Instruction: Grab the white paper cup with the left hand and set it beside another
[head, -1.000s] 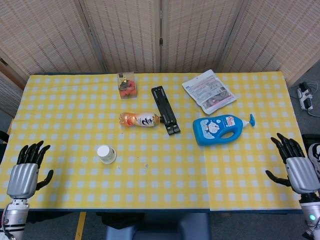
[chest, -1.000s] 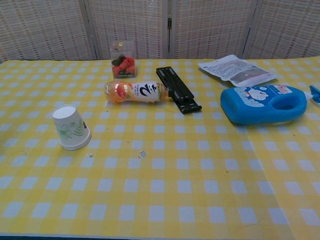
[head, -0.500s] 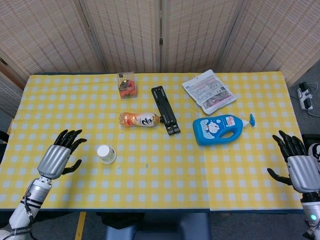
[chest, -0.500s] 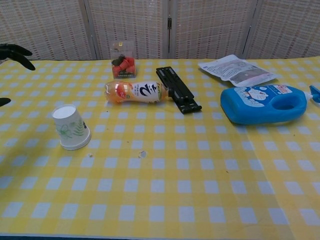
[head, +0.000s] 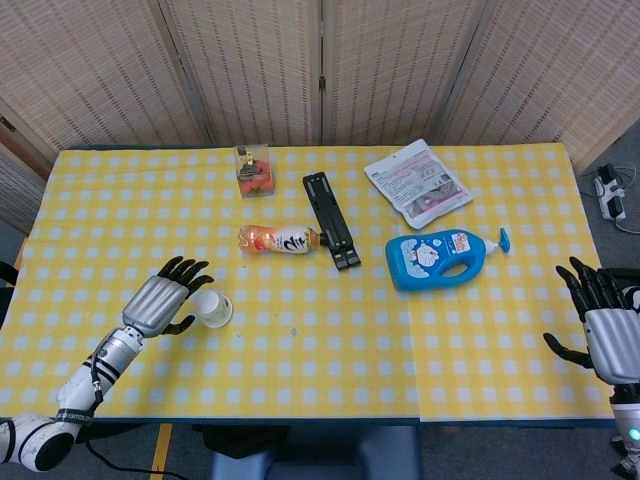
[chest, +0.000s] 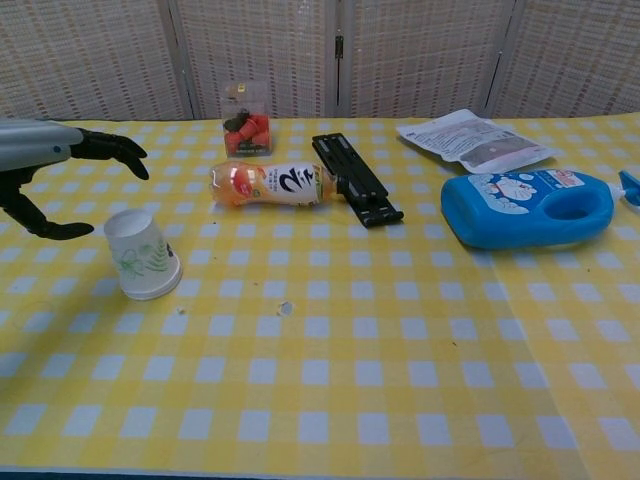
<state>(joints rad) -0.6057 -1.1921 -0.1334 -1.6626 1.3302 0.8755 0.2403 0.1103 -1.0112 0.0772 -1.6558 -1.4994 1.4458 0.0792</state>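
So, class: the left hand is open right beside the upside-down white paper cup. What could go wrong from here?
1. The white paper cup looks light; the open left hand closing from one side may tip or push it away.
2. A firm grip may crush its thin wall.
3. Carrying it onward, the hand may bump the drink bottle lying nearby.

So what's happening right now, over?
Left hand open beside white paper cup, no grip. Right hand open, idle. Nothing blocking.

Head view: high above the near edge, looking steeply down over the whole desk (head: 330, 350). Chest view: low, near, facing the screen (chest: 330, 50). Both share the desk's middle.
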